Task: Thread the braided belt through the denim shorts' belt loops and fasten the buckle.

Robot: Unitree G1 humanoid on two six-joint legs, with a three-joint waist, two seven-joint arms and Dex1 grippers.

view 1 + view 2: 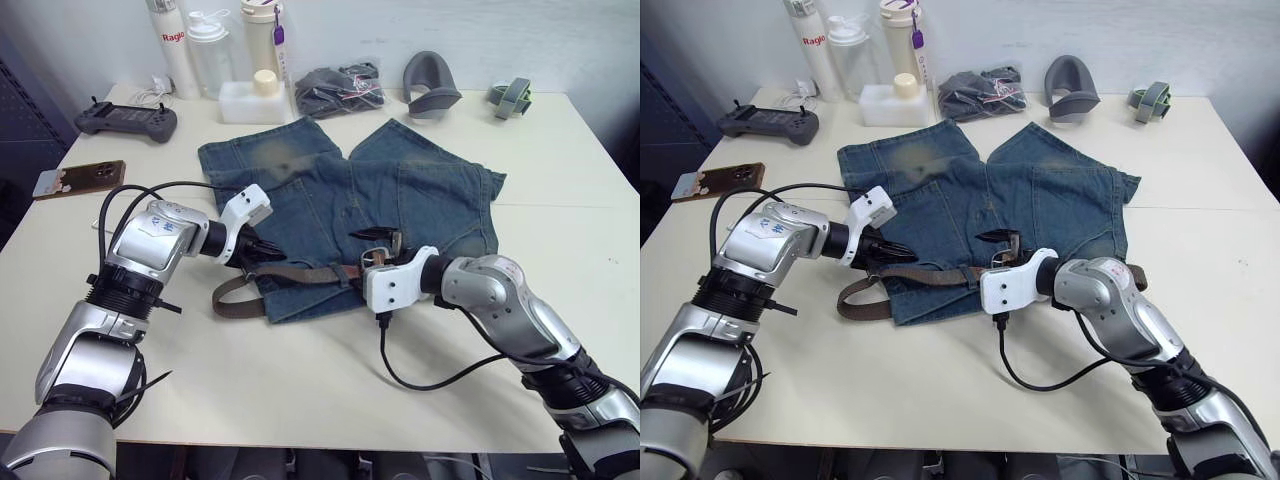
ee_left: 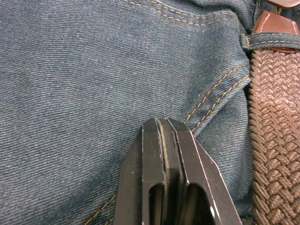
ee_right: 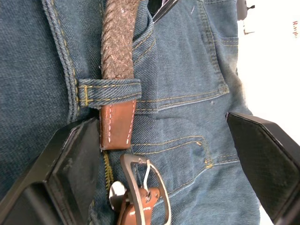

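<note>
on the pale table (image 1: 300,380) the denim shorts (image 1: 400,200) lie flat, with the legs pointing away from the robot and the waistband on the near side. the braided belt (image 1: 300,272) runs along that waistband and sticks out past the left edge of the shorts, where it bends into a loop on the table. in the right wrist view the belt goes under one of the belt loops (image 3: 110,93), and its smooth brown leather tip comes out just past the loop. the buckle (image 3: 143,187) sits right beside that tip, a silver frame with a prong, resting on the denim. the right gripper (image 3: 164,154) hangs over this spot with its two black fingers (image 3: 77,159) spread wide apart, one on each side of the buckle, holding nothing. the left gripper (image 2: 165,129) has its fingers pressed together, with the tip down on the blue cloth next to the belt; it may be pinching a little fold of denim, but that is hard to tell. at the far side of the table stand some bottles (image 1: 215,50), a black controller (image 1: 128,120) and a dark bundle of cloth (image 1: 340,90).
</note>
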